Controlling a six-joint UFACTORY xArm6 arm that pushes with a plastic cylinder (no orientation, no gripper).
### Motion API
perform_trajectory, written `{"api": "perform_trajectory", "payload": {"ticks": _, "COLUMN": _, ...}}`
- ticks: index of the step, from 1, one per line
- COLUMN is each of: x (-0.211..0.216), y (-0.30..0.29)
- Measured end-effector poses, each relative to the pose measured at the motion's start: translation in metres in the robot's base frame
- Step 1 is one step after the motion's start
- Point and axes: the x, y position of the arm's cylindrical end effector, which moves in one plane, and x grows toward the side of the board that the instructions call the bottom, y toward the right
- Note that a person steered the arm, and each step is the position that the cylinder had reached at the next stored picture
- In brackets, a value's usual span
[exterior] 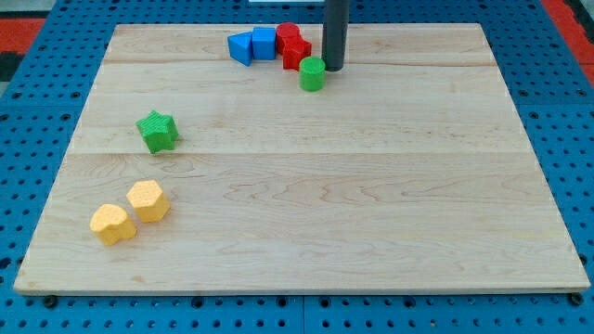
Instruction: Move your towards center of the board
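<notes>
1. Since the task concerns only the rod itself, item one is my tip [332,70]: a dark rod end resting near the view's top edge of the tabletop [371,232], well apart from the board's centre. As a tool it has no jaws, so nothing parts, closes or clamps.
2. Green cylinder [312,73]: just beside my tip on the view's left, touching or nearly so (I cannot tell which). Risk: a path angled down and left would catch it and drag it along.
3. Red block [294,46]: up and left of my tip, behind the green cylinder. Risk judged low unless the tip swings toward the view's left first.
4. Two blue blocks, a cube [264,43] and a wedge-like piece [241,47]: further left, touching each other. Unlikely to be disturbed.
5. Green star [157,131] and two yellow blocks [148,200] [112,224]: at the view's left, well apart. Only a gross overshoot would reach them.
</notes>
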Motion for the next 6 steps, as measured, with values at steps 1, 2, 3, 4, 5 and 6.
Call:
{"api": "perform_trajectory", "payload": {"ticks": 1, "x": 0.006, "y": -0.009}}
{"api": "perform_trajectory", "payload": {"ticks": 2, "x": -0.008, "y": 0.026}}
{"api": "perform_trajectory", "payload": {"ticks": 3, "x": -0.009, "y": 0.036}}
{"api": "perform_trajectory", "payload": {"ticks": 4, "x": 0.090, "y": 0.041}}
{"api": "perform_trajectory", "payload": {"ticks": 5, "x": 0.139, "y": -0.037}}
{"api": "perform_trajectory", "payload": {"ticks": 6, "x": 0.139, "y": -0.116}}
